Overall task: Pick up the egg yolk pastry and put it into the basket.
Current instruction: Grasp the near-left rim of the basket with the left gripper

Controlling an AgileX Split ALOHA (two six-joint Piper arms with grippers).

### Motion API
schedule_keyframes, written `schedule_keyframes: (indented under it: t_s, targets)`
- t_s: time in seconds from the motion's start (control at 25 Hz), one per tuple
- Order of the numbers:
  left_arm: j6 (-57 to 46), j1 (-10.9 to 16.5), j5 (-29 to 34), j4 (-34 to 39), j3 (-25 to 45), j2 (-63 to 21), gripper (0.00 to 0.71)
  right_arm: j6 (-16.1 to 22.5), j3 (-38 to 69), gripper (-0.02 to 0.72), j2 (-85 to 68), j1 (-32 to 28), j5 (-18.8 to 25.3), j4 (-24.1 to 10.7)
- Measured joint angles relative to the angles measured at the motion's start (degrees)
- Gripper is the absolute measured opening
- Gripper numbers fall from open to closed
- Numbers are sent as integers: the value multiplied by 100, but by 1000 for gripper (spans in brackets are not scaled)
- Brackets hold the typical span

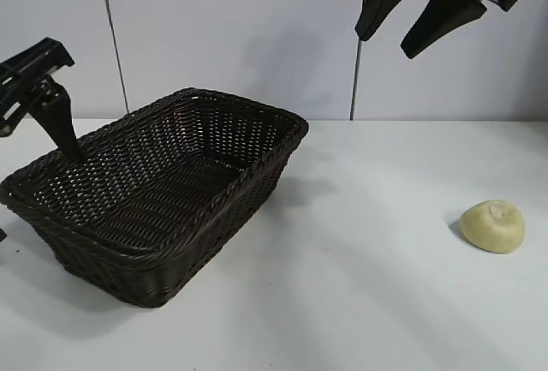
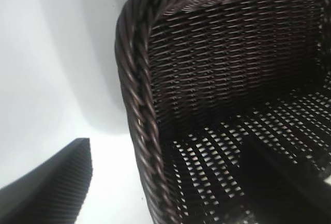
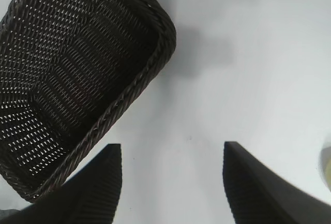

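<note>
Black ribbed fingers of the left pincer [image 1: 60,127] are seen spread apart at the left end of the basket [image 1: 257,170], one finger [image 1: 62,127] reaching down just inside the braided rim and the other [image 2: 49,188] shown outside the wall in the left wrist view; nothing is held between them, and whether the rim is touched cannot be told. Dark brown wicker with sloping sides makes up the basket, which is set on the left half of the white bench [image 1: 360,285], and its open-weave floor is bare. High at the upper right, well above the bench, the right pincer [image 1: 411,11] is held with its two fingers parted and empty, pointed downward. Far from the basket, near the right edge of the bench, the egg yolk pastry [image 1: 493,225] is found lying alone, a pale yellow dome with a dimpled top, untouched by either pincer.
</note>
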Motion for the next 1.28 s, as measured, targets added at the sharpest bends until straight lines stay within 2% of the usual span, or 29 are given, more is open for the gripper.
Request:
schedule_keyframes:
  t_s: [0.4,0.64,1.0,1.28]
  targets:
    - [0,0,-260,-18,0,482,549,0,0,424,0,0,0,0]
    - [0,0,-260,-18,0,487,346,0,0,424,0,0,0,0]
    - [-25,0,-211,-44,0,487,120,0,0,424,0,0,31,0]
    - [-6,0,-119,-43,0,487,99,0,0,424,0,0,56,0]
